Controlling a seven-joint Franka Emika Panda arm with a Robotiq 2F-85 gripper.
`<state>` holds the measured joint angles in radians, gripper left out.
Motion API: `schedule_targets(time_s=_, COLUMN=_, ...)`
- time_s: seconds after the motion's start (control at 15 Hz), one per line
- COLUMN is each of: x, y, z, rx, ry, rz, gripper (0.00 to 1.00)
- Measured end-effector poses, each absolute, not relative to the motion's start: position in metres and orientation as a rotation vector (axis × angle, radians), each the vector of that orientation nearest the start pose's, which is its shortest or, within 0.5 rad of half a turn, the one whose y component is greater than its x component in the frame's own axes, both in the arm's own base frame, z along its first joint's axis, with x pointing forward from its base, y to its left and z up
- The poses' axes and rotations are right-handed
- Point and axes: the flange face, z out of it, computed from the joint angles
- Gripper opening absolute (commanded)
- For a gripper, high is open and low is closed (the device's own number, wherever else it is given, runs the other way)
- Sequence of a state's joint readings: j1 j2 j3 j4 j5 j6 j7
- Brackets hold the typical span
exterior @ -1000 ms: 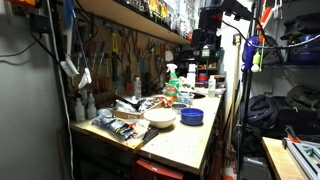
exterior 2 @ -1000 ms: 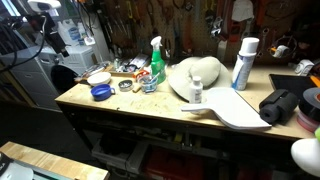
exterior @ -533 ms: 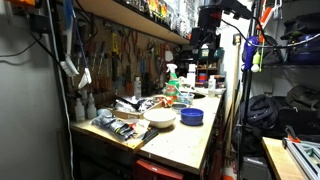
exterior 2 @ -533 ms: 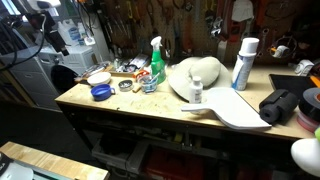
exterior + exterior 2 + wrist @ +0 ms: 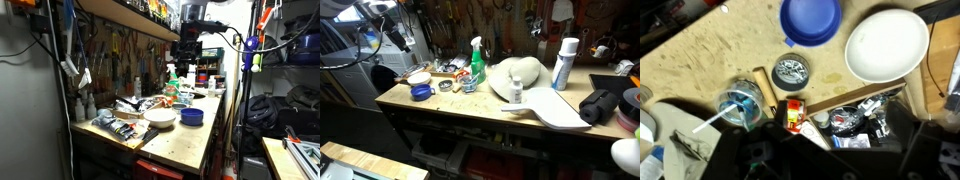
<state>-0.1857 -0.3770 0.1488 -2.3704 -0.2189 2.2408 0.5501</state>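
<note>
My gripper hangs high above the back of the cluttered workbench, also seen in an exterior view. In the wrist view its dark fingers sit wide apart at the bottom edge with nothing between them. Far below it lie a blue bowl, a white bowl, a round metal tin, a clear cup with a straw, a small red and yellow item and a wooden tray of clutter. Both bowls show in both exterior views.
A green spray bottle, a white hat-like shape, a white can and a black roll stand on the bench. A tool wall and a shelf run along its back. Bare wood lies at the front edge.
The arm has swung sideways over the bench, leftward in one exterior view and rightward in the other. Nothing on the bench has moved.
</note>
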Motion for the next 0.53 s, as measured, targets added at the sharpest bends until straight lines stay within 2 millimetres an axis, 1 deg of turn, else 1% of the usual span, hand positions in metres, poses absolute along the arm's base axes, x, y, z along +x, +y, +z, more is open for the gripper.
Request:
schedule_targets(time_s=0.13, x=0.494, y=-0.003, z=0.489, rx=-3.208, ry=0.655, rz=-0.553, gripper=1.00)
schedule_targets(time_s=0.27, x=0.531, y=0.012, z=0.481, rx=-3.216, ry=0.514, rz=-0.576, gripper=1.00)
schedule_targets(time_s=0.4, x=0.566, y=0.026, z=0.465, rx=-3.207, ry=0.354, rz=-0.544, gripper=1.00)
schedule_targets(time_s=0.53, x=0.595, y=0.038, z=0.443, rx=-3.163, ry=0.217, rz=-0.480, gripper=1.00)
